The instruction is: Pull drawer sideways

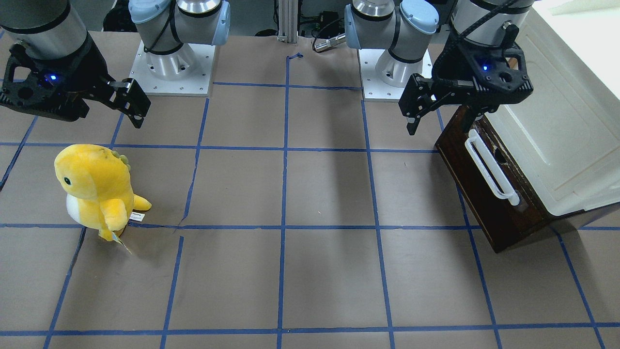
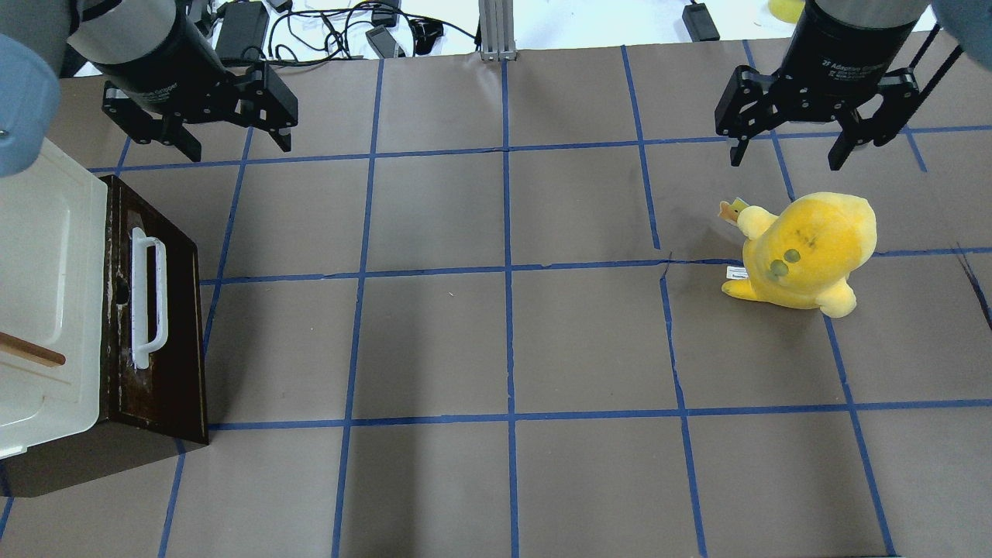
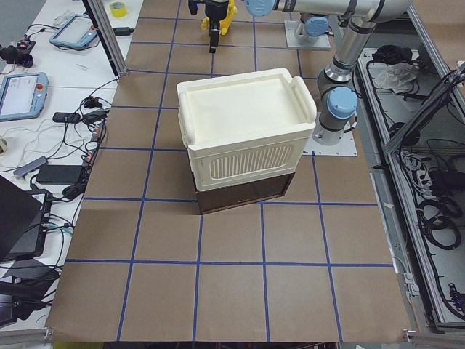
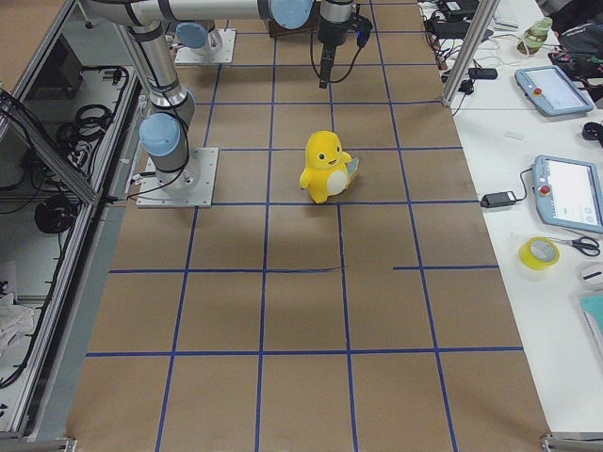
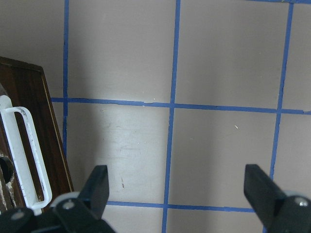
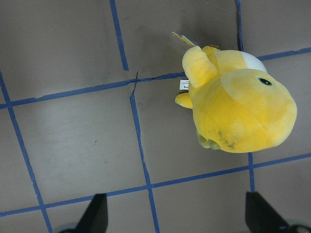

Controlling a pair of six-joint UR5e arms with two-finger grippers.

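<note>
**Drawer (image 2: 178,341) at the frame's left edge, both grippers spread wide**

Seen from overhead, the dark brown drawer stands at the far left of the table (image 2: 504,341). Its white bar handle (image 2: 141,298) runs up and down the frame, and a cream box (image 2: 46,256) rests on top. The left gripper (image 2: 236,143) hangs above it at upper left with its jaws spread, holding nothing and clear of the handle. The left wrist view adds that the handle lies at the lower left edge, just beside one finger (image 5: 97,187). The exterior left view shows only the box stacked on the brown body, with the handle side hidden. At upper right, the right gripper (image 2: 785,159) is likewise spread and empty above a yellow plush (image 2: 806,248). The plush's face shows in the exterior right view.
</note>
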